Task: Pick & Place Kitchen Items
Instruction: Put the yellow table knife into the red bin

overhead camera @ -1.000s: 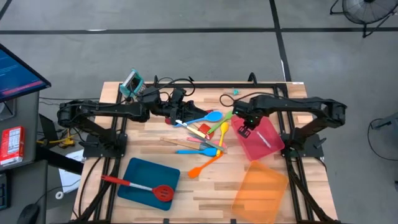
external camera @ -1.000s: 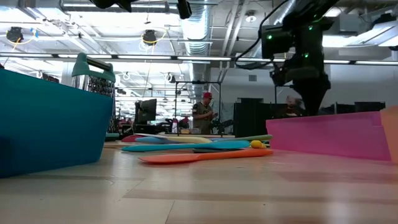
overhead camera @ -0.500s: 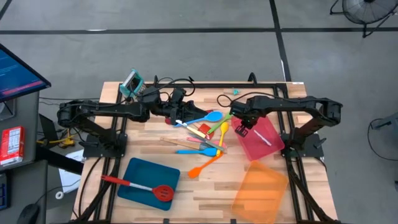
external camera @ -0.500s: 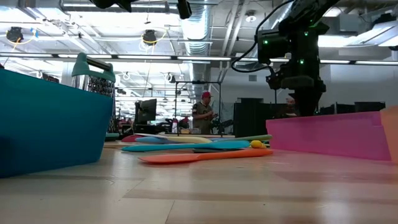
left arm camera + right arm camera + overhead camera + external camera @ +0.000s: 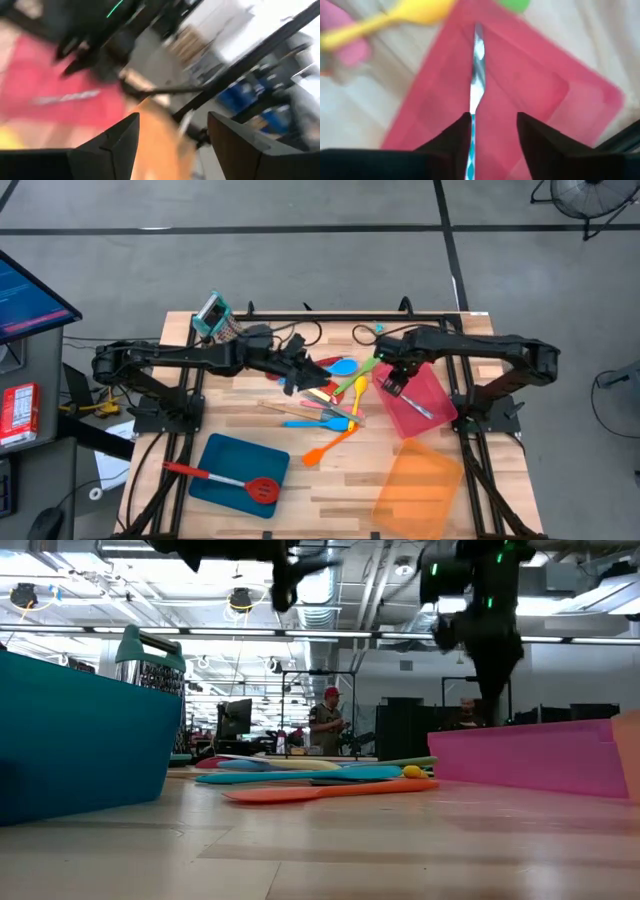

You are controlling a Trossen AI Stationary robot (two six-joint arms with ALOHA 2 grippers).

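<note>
Several coloured spoons and spatulas (image 5: 335,395) lie in a pile on the wooden table's middle; an orange spoon (image 5: 330,445) lies nearest the front and also shows in the low view (image 5: 320,792). A slim metal utensil (image 5: 419,406) lies flat in the red tray (image 5: 410,425); the right wrist view shows it (image 5: 476,75) beneath the fingers. My right gripper (image 5: 390,380) hovers open above that tray's left part (image 5: 492,117). My left gripper (image 5: 300,365) is open and empty above the pile's left end (image 5: 172,117).
An orange tray (image 5: 418,485) lies at the front right. A blue tray (image 5: 225,465) at the front left holds a red slotted turner (image 5: 240,483). A metal grater with a teal handle (image 5: 213,315) stands at the far left corner. People stand in the room behind.
My left gripper has moved lower over the pile and has turned about its wrist. My right gripper has stayed over the red tray with only small shifts. The metal utensil has stayed in the tray.
</note>
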